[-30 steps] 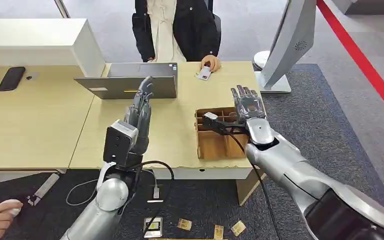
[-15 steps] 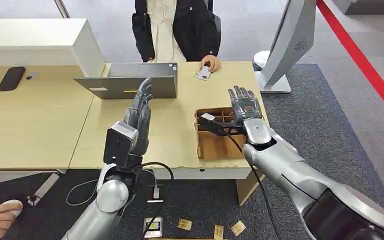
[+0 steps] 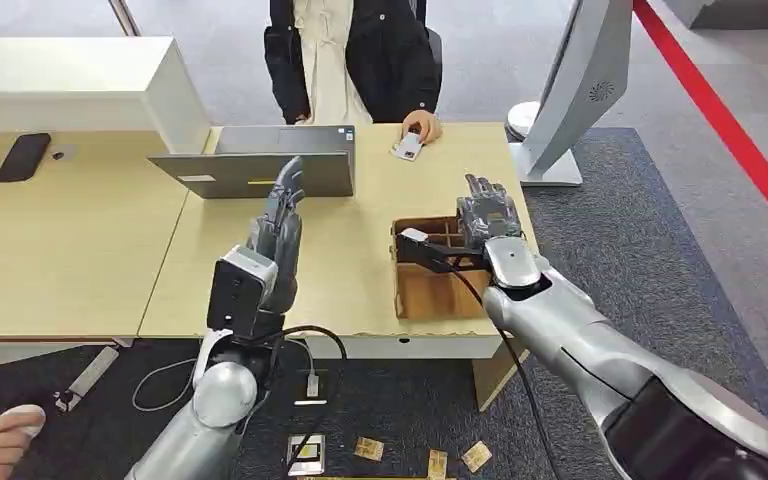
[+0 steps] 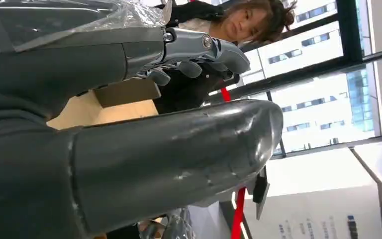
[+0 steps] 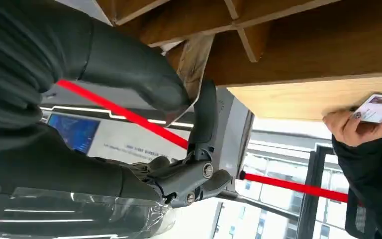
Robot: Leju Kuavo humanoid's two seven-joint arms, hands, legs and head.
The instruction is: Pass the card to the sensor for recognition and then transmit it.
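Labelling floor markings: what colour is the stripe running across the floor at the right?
Red, the floor stripe; clearest in the head view.

— How many cards?
— One card [image 3: 408,146] under a person's hand [image 3: 422,127], on the desk beyond the right hand [image 3: 488,213].
— Boxes?
— One wooden divided box [image 3: 430,270] just beside that hand.
— Electronics?
— One laptop [image 3: 260,162] beyond the left hand [image 3: 280,225], one dark phone [image 3: 22,156] far off to its left, one white monitor [image 3: 568,85] past the right hand.

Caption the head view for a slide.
Right robot hand hovers half closed over the wooden divider box; a person holds a card across the desk.
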